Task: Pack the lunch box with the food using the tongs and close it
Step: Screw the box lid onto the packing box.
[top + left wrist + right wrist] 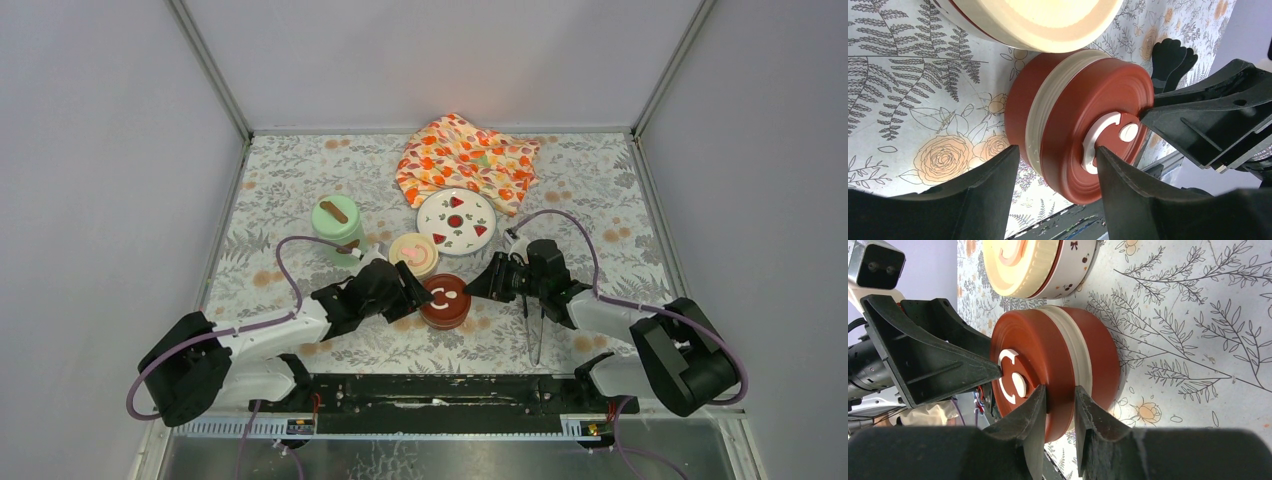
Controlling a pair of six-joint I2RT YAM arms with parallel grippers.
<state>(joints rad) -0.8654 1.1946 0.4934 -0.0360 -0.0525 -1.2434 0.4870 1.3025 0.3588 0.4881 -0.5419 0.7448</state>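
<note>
We note the right gripper [1060,392] pinches the dark red lid [1033,350] by its rim; the left gripper [1057,150] stands open astride it (an uneven squeeze may cock it).

The green pot [337,225], cream pot [413,252] and red pot [445,300] are set upright, lidded, in a diagonal row. The tongs [537,335] are laid flat to their right.
</note>
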